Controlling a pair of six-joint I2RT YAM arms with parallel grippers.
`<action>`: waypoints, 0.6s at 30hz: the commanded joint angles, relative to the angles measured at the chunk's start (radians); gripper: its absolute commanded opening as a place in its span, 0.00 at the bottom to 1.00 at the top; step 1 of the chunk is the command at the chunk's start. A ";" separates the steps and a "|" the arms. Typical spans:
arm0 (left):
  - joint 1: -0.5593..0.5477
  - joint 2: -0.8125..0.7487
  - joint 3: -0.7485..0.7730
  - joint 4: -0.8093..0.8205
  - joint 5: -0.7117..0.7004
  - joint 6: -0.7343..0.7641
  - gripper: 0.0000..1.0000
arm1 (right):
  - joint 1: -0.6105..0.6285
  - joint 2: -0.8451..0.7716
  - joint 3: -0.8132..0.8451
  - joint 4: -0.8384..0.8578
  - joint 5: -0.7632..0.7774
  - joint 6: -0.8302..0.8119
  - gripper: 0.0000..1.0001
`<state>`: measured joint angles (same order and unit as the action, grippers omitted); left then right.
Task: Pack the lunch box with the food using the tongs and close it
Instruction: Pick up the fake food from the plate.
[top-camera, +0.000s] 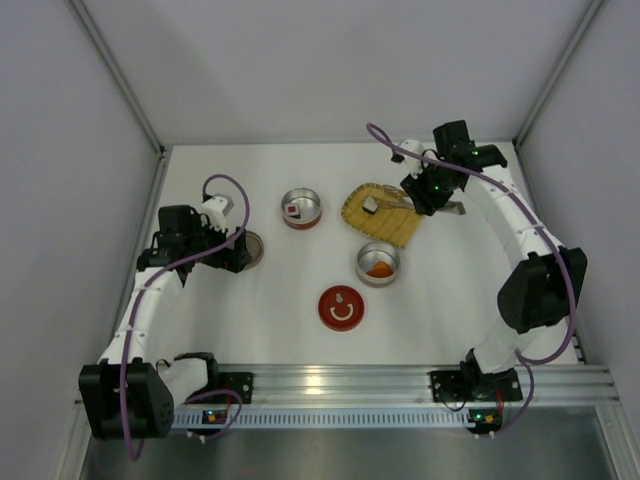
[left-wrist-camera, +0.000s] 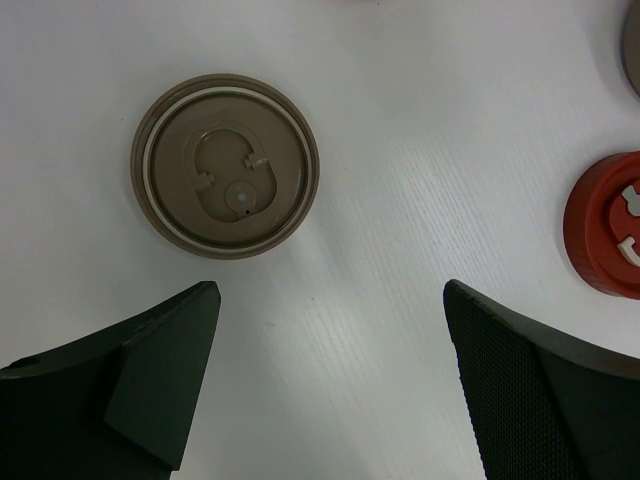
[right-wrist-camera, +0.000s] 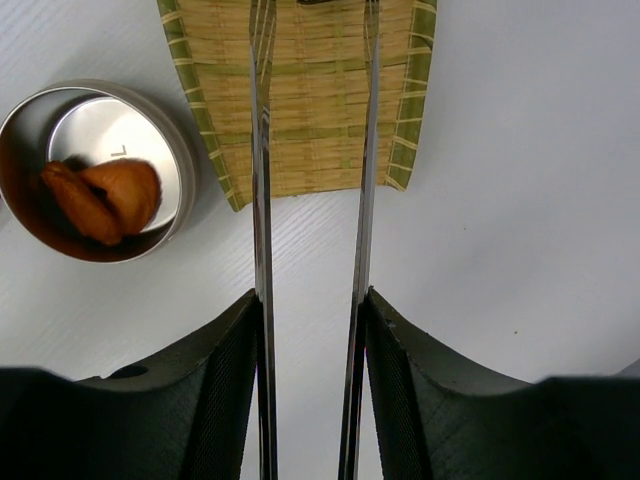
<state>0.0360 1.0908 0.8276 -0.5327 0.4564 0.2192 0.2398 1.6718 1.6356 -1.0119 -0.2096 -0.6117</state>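
My right gripper (right-wrist-camera: 312, 295) is shut on the silvery tongs (right-wrist-camera: 262, 200), one arm against each finger. The tong arms stand apart and reach out over the yellow woven tray (right-wrist-camera: 310, 150). From above, the right gripper (top-camera: 425, 195) hovers at the tray's right end, and a white food block (top-camera: 369, 204) lies near the tong tips. A silver lunch box tin (top-camera: 378, 264) holds orange-red chunks (right-wrist-camera: 100, 195). A red-walled tin (top-camera: 300, 209) holds another white block (top-camera: 293, 211). My left gripper (left-wrist-camera: 330, 290) is open above bare table, just short of a tan lid (left-wrist-camera: 225, 165).
A red lid (top-camera: 341, 307) with a white clasp lies near the table's middle front, and it shows at the right edge of the left wrist view as the red lid (left-wrist-camera: 610, 225). Grey walls close in the table on three sides.
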 joint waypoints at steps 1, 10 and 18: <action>0.001 -0.006 0.016 -0.003 0.024 0.002 0.98 | -0.008 0.028 0.015 0.022 -0.007 -0.037 0.43; 0.001 0.003 0.015 -0.001 0.021 0.012 0.98 | 0.006 0.097 0.047 0.036 -0.011 -0.039 0.45; -0.001 0.023 0.021 0.005 0.024 0.014 0.98 | 0.026 0.138 0.061 0.088 0.030 -0.031 0.46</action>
<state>0.0360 1.1088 0.8280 -0.5442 0.4564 0.2203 0.2527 1.7893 1.6398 -0.9886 -0.1898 -0.6292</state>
